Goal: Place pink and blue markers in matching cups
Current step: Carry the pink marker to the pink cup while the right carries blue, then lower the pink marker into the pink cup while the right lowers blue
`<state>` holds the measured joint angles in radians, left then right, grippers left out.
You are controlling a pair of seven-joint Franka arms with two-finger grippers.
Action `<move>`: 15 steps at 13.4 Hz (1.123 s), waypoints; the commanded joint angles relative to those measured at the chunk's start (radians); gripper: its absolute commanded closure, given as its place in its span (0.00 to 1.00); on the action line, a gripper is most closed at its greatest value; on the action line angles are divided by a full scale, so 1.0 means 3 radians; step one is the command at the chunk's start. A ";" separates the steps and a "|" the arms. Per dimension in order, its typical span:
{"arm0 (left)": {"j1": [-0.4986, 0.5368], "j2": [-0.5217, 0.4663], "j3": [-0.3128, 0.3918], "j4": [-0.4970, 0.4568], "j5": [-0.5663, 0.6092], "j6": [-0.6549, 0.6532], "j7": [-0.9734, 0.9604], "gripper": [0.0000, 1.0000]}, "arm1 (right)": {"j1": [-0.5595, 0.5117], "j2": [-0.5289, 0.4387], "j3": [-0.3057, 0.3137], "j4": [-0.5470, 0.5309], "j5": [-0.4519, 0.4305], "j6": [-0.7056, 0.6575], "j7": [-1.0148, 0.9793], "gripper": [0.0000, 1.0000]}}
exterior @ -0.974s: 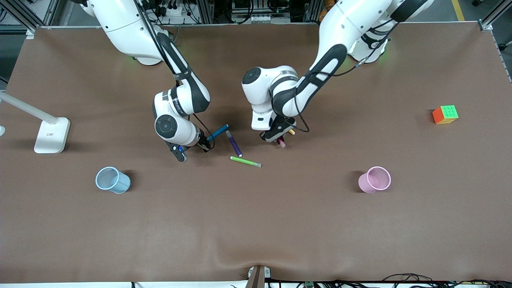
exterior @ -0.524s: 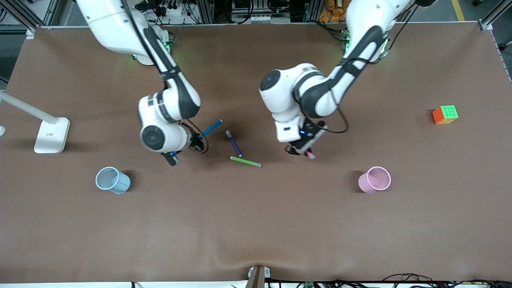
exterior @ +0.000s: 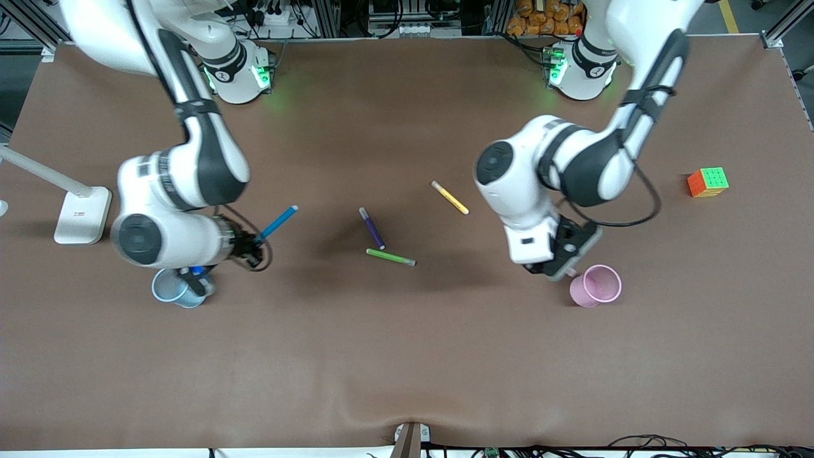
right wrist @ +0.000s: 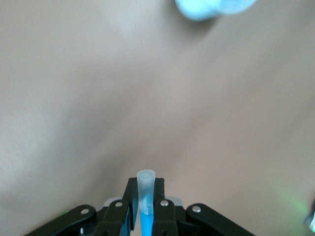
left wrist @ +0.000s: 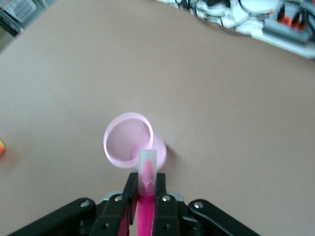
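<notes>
My right gripper (exterior: 250, 245) is shut on the blue marker (exterior: 277, 222), which slants up out of it in the air beside the pale blue cup (exterior: 166, 287). The right wrist hides part of that cup. In the right wrist view the greyish end of the blue marker (right wrist: 146, 189) sticks out between the fingers, with the blue cup (right wrist: 211, 7) farther off. My left gripper (exterior: 561, 270) is shut on the pink marker (left wrist: 146, 196), just beside the pink cup (exterior: 598, 284). In the left wrist view the marker's pale end points at the pink cup's rim (left wrist: 129, 140).
A purple marker (exterior: 372, 228), a green marker (exterior: 390, 257) and a yellow marker (exterior: 449, 197) lie mid-table. A colour cube (exterior: 708, 182) sits toward the left arm's end. A white lamp base (exterior: 82, 215) stands toward the right arm's end.
Both arms have lifted their markers from mid-table and carried them outward, the right toward the blue cup, the left toward the pink cup. The yellow marker is now uncovered.
</notes>
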<state>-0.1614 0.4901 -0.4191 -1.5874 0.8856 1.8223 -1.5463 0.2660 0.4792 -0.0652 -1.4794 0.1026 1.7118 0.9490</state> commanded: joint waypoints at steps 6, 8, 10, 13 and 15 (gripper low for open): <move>0.0011 0.0135 0.0123 0.0035 0.0755 -0.0495 -0.0087 1.00 | -0.0201 0.0095 0.0054 0.0509 -0.1516 0.0102 -0.0549 1.00; -0.0035 0.0207 0.0159 0.0040 0.0877 -0.0653 -0.0224 1.00 | -0.0258 0.0131 0.0054 0.0503 -0.1875 0.0250 -0.0581 1.00; -0.0040 0.0319 0.0170 0.0035 0.0980 -0.0746 -0.0500 1.00 | -0.0288 0.0212 0.0049 0.0503 -0.2008 0.0332 -0.0551 1.00; -0.0101 0.0518 0.0175 0.0035 0.1230 -0.0950 -0.0776 1.00 | -0.0355 0.0309 0.0049 0.0488 -0.2326 0.0628 -0.0510 1.00; -0.0106 0.0605 0.0175 0.0030 0.1414 -0.1088 -0.0914 1.00 | -0.0365 0.0381 0.0008 0.0488 -0.2392 0.0787 -0.0428 1.00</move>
<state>-0.1745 0.6455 -0.3744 -1.5919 1.2563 1.5420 -1.7848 0.1721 0.5680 -0.0656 -1.3588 -0.5752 1.9168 0.8009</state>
